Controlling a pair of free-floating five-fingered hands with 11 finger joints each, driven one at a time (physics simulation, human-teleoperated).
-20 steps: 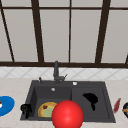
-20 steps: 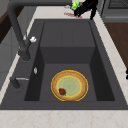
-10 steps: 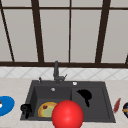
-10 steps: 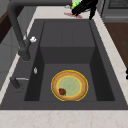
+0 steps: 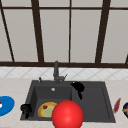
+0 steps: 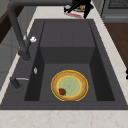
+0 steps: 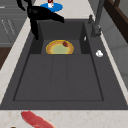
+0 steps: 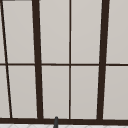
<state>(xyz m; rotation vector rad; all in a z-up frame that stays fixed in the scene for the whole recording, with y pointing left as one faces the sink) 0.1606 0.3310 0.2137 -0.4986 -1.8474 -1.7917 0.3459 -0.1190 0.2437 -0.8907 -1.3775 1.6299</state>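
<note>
Now the right robot hand (image 5: 78, 87) hovers over the sink (image 5: 100, 105), fingers relaxed and holding nothing; the yellow plate (image 5: 46, 110) lies below to its left, near the open left robot hand (image 5: 26, 109).

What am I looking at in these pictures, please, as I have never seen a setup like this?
This is a simulated kitchen, and the robot is just two floating black hands. One camera faces the sink from the front, two look along it from its left and right, and one looks at the window above. The left robot hand hovers at the sink's front left corner. The right robot hand hangs over the middle, right of the tap. Neither seems to hold anything. A yellow plate with a small red bit lies in the basin. A blue plate lies on the left counter. A red ball shows in front.
</note>
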